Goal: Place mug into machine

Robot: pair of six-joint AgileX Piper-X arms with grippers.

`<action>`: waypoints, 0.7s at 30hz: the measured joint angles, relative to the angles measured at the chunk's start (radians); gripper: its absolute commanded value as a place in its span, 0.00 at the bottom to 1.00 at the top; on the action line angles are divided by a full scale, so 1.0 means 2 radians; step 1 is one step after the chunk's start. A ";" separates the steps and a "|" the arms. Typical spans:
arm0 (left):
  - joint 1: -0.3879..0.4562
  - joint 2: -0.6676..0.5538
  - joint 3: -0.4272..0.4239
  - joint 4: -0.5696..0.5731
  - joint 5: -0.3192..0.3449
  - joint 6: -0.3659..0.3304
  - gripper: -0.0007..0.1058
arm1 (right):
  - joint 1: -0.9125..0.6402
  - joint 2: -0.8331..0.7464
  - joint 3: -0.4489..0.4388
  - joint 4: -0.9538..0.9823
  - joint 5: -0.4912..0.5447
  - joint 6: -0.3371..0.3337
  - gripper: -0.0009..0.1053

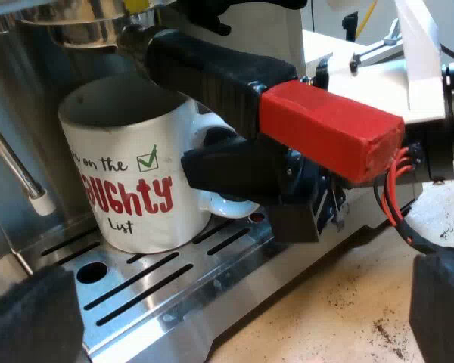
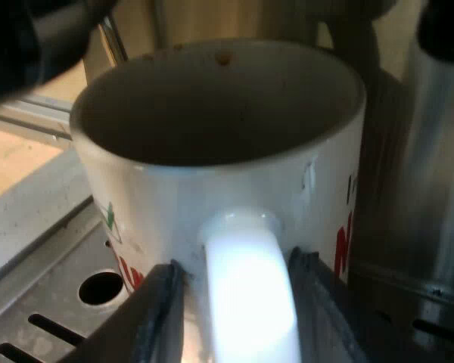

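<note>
From up close, the right gripper (image 2: 238, 302) is loosely around the handle of the mug (image 2: 174, 204), which sits on the drip tray (image 1: 204, 299) beneath the red-ended portafilter handle (image 1: 325, 128). The left gripper (image 1: 234, 314) hangs wide open and empty. I'd open wider gently, then back straight out without tugging.

Mug (image 1: 136, 121) — print's first letters hidden round the curve

I count one mug (image 1: 129, 174), one espresso machine (image 1: 23, 83), one holder (image 1: 212, 72) with a handle that ends in red, one thin steam pipe (image 1: 11, 162) and one drip tray (image 1: 181, 302) with one round hole (image 1: 91, 273). The mug carries one green check mark (image 1: 147, 159).
</note>
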 measured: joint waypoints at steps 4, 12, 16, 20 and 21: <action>0.000 0.000 0.000 0.000 0.000 0.000 0.84 | 0.000 0.000 0.000 0.003 0.000 0.000 0.34; 0.000 0.000 0.000 -0.002 0.000 -0.001 0.84 | 0.000 -0.049 0.025 0.058 0.007 0.002 0.34; 0.000 0.000 0.000 -0.003 0.000 0.001 0.84 | 0.000 -0.097 0.062 0.064 0.008 0.002 0.34; 0.000 0.000 -0.010 -0.002 0.000 0.001 0.84 | 0.013 -0.147 0.090 0.095 0.010 0.002 0.34; 0.000 0.000 -0.012 -0.002 0.000 0.001 0.84 | 0.016 -0.154 0.092 0.101 0.010 0.002 0.34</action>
